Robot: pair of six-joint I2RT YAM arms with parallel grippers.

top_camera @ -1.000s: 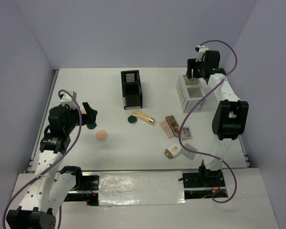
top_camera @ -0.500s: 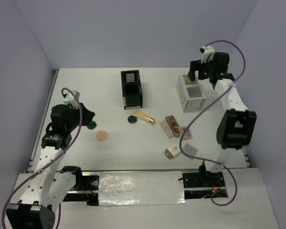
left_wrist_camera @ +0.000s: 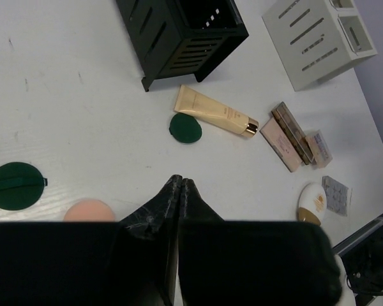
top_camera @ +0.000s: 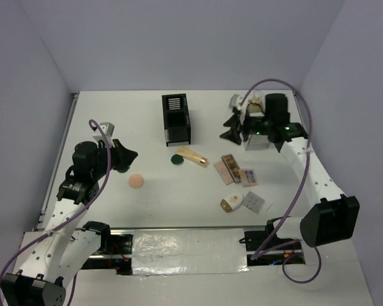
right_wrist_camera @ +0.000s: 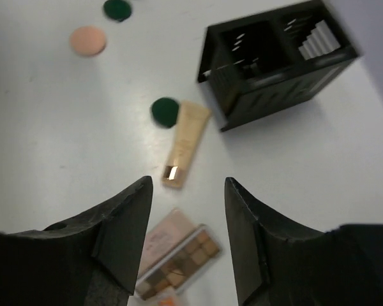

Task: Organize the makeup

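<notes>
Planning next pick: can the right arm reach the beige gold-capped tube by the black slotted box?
Likely yes: right gripper open, facing the flat-lying beige gold-capped tube; a dark green round compact and the pink and brown-shaded palettes sit close.

The table (top_camera: 115,115) is white, and the walls (top_camera: 179,44) around it are pale lilac. The slotted organizer box (top_camera: 177,118) is black and the grid-sided organizer box (left_wrist_camera: 319,41) is white. The beige tube (top_camera: 193,157) has a gold cap, and left of it lies a dark green round compact (top_camera: 177,160). Further left are a peach puff (top_camera: 136,181) and a dark green disc (left_wrist_camera: 15,185). To the right lie a pale pink palette (left_wrist_camera: 279,145), a brown-shaded palette (left_wrist_camera: 292,132), a bright multi-coloured palette (top_camera: 248,176) and a grey palette (left_wrist_camera: 336,194) gridded with pale spots. The oval compact (left_wrist_camera: 313,201) is white with gold. The left pincer (left_wrist_camera: 179,183) and right pincer (right_wrist_camera: 188,191) are black, and the cables (top_camera: 268,83) are purple.
</notes>
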